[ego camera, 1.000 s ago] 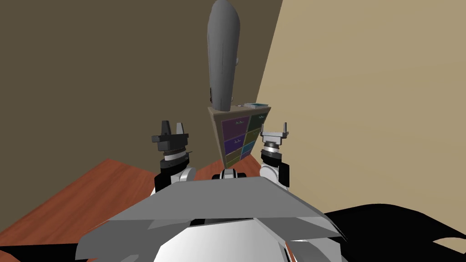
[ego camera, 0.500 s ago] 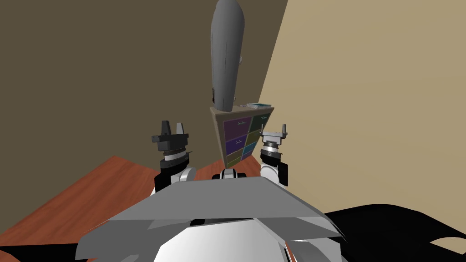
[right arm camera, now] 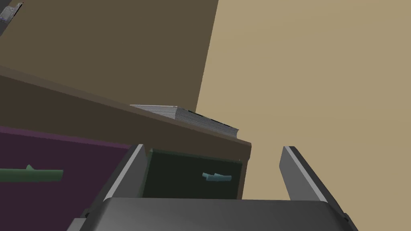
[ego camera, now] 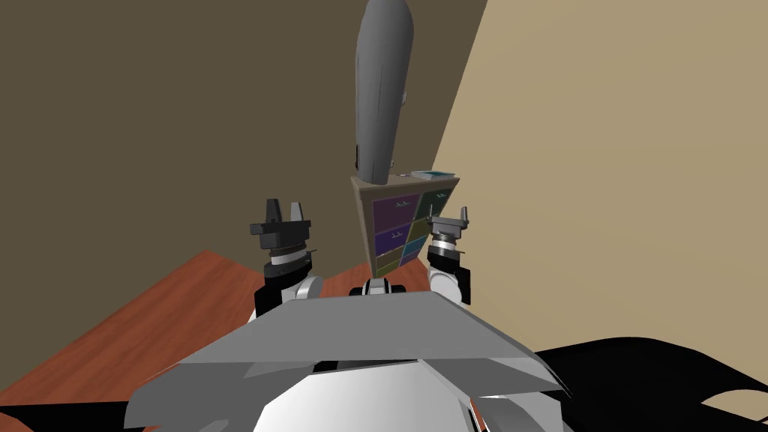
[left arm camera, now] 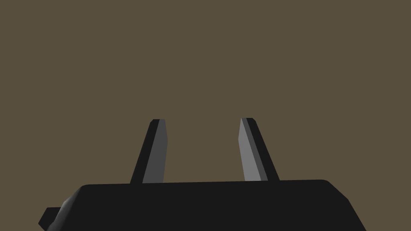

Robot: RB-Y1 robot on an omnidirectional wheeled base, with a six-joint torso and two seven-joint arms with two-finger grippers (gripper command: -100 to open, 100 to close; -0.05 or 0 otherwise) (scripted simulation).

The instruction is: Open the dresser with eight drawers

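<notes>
My view: turns a little, so the dresser (ego camera: 394, 211) sits further toward the picture's right.
Right hand (ego camera: 448, 215): barely moves — it still overlaps the dresser's right-hand drawers, now slightly more.

We hold our left end effector (ego camera: 283, 204) upright, jaws parted. Our right end effector (ego camera: 448, 214) upright too, jaws apart.

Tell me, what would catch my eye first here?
A tall grey rounded shape towers on a dresser with drawers of many colours, set in the corner where a dark brown wall meets a tan wall. The right fingers stand open before its dark green top drawer, and a book lies on the dresser top above it.
</notes>
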